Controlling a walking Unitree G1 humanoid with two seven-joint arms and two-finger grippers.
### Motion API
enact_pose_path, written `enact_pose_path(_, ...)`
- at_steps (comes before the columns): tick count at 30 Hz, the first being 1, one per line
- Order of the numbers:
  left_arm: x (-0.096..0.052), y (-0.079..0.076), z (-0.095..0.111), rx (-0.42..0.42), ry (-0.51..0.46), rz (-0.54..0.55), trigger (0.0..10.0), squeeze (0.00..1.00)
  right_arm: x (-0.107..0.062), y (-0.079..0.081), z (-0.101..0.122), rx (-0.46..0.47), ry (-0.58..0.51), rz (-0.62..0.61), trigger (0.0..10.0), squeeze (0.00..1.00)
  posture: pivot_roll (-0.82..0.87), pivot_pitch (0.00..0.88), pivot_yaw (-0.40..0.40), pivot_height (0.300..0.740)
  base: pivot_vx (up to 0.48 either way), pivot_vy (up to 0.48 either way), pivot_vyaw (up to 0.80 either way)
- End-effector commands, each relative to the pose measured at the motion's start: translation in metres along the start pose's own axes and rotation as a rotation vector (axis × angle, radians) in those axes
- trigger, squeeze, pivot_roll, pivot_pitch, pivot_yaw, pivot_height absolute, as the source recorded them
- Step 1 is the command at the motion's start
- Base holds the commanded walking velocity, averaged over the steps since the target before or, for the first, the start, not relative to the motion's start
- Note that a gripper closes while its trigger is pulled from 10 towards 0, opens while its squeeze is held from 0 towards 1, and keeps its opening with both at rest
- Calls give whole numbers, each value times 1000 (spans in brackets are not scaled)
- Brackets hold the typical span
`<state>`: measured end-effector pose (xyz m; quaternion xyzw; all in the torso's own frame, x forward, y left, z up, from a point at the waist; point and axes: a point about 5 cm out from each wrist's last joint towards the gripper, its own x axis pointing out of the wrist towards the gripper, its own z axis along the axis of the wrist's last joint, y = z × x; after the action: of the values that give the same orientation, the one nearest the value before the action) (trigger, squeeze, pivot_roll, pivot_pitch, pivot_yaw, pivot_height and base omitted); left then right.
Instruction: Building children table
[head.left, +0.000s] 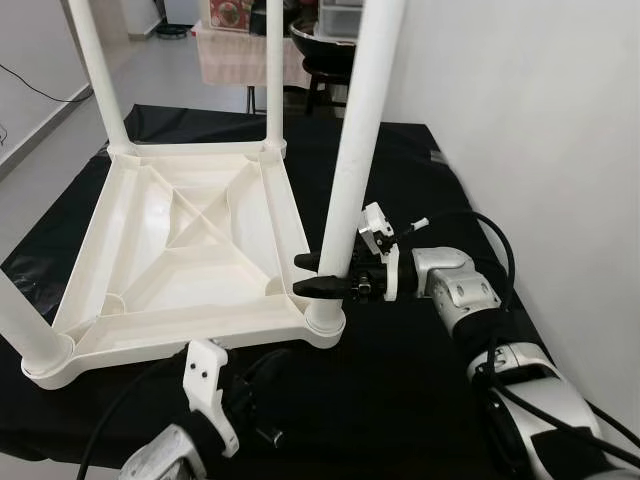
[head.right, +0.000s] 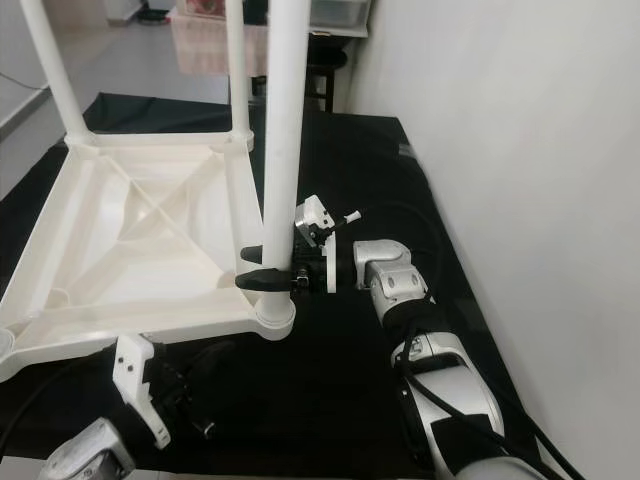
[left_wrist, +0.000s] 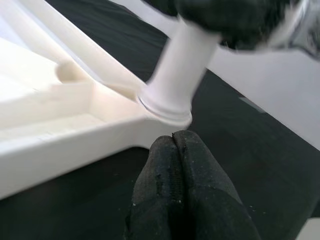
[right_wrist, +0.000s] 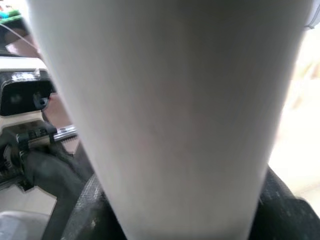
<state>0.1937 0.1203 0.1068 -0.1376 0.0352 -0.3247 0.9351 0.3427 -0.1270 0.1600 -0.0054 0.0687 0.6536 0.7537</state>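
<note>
Table leg (head.left: 358, 150), top cut off, gripped by right gripper (head.left: 322, 275).

The upturned tabletop (head.left: 190, 260) lay on the cloth (head.left: 400, 390) spread over the work table, its legs standing up from the corners. The near right leg (head.left: 362, 130) stood in its corner socket (head.left: 325, 322), with the right claw (head.left: 318, 274) closed around it from the right. The left claw (left_wrist: 177, 192) lay just before that corner. A wall (head.left: 540, 130) ran along the right.

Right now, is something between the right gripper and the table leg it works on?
Nothing visible: the right gripper is shut on the near-right table leg, just above its corner socket in the upturned tabletop.
</note>
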Motion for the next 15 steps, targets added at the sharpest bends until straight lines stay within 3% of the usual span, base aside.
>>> enact_pose_path(1, 0, -3, 0, 5, 5, -4, 10000, 0, -9, 3, -13, 22, 39, -28, 0, 0, 98, 47, -106, 740, 0, 0, 0)
enact_pose_path(2, 0, -3, 0, 5, 5, -4, 10000, 0, -9, 3, -13, 22, 39, -28, 0, 0, 98, 47, -106, 740, 0, 0, 0)
enact_pose_path(3, -2, -4, 0, 3, 5, -5, 10000, 0, -14, 5, -22, 10, 47, -105, 0, 0, 91, 55, -107, 740, 0, 0, 0)
enact_pose_path(4, -3, -4, 1, 2, 7, -6, 10000, 0, -13, 8, -39, 35, 78, -288, 0, 0, 89, 64, -109, 740, 0, 0, 0)
enact_pose_path(5, -5, -4, 1, 0, 9, -7, 10000, 0, -8, 11, -59, 48, 140, -569, 0, 0, 82, 73, -98, 740, 0, 0, 0)
enact_pose_path(6, -5, -4, 1, 0, 9, -7, 10000, 0, -8, 11, -59, 48, 140, -569, 0, 0, 82, 73, -98, 740, 0, 0, 0)
enact_pose_path(7, -6, -3, 2, -1, 11, -8, 10000, 0, -8, 20, -74, 102, 176, -836, 0, 0, 77, 78, -92, 740, 0, 0, 0)
enact_pose_path(9, -6, -3, 2, -1, 11, -8, 10000, 0, -8, 20, -74, 102, 176, -836, 0, 0, 77, 78, -92, 740, 0, 0, 0)
enact_pose_path(10, -7, -3, 2, -1, 13, -9, 10000, 0, 6, 45, -86, 127, 242, -855, 0, 0, 57, 86, -82, 740, 0, 0, 0)
enact_pose_path(11, -7, -3, 2, -1, 13, -9, 10000, 0, 6, 45, -86, 127, 242, -855, 0, 0, 57, 86, -82, 740, 0, 0, 0)
enact_pose_path(12, -7, -1, 2, -7, 21, -18, 10000, 0, 23, 61, -70, 32, 196, -748, 0, 0, 49, 64, -70, 740, 0, 0, 0)
enact_pose_path(15, -6, -1, 1, -10, 24, -22, 10000, 0, 27, 63, -70, 24, 196, -696, 0, 0, 49, 64, -70, 740, 0, 0, 0)
